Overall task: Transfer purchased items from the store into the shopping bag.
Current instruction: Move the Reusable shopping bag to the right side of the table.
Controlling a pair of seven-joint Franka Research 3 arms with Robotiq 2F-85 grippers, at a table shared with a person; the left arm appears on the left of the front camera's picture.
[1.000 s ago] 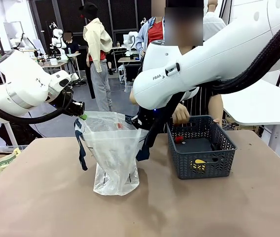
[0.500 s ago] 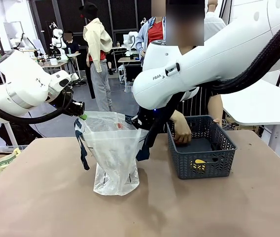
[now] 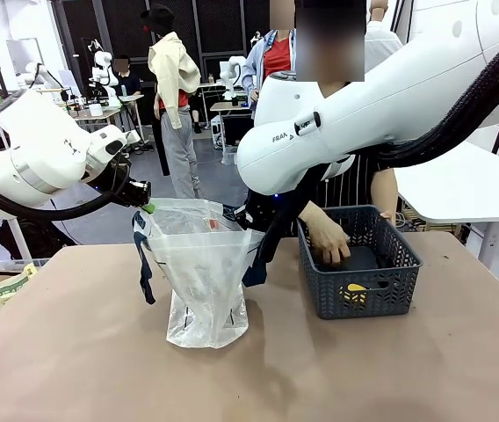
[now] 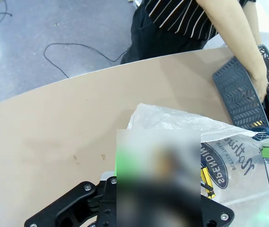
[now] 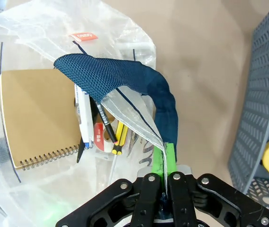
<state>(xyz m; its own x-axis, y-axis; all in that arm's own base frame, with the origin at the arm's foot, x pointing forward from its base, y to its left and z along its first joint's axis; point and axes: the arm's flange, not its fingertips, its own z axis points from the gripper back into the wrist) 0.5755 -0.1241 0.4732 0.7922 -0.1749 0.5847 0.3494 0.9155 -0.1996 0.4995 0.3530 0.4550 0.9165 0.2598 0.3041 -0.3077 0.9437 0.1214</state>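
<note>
Grey lattice basket (image 3: pixel 365 301); navy-handled whitish bag (image 3: pixel 202 268)

Glossy white right arm (image 3: pixel 390 97) is carrying a black ribbed cable hose (image 3: pixel 482 92). Black right gripper (image 5: pixel 167 147) is wearing green pads (image 5: pixel 159 161). Person's wearing a black-and-white striped top (image 4: pixel 182 16).

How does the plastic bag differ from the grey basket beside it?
The shopping bag is see-through, crinkly plastic; the basket is dark grey, stiff lattice. The bag's rim is pinched by the left end effector and right end effector; the basket stands unaided, a person's hand inside. Both sit on the table, open-topped.
</note>
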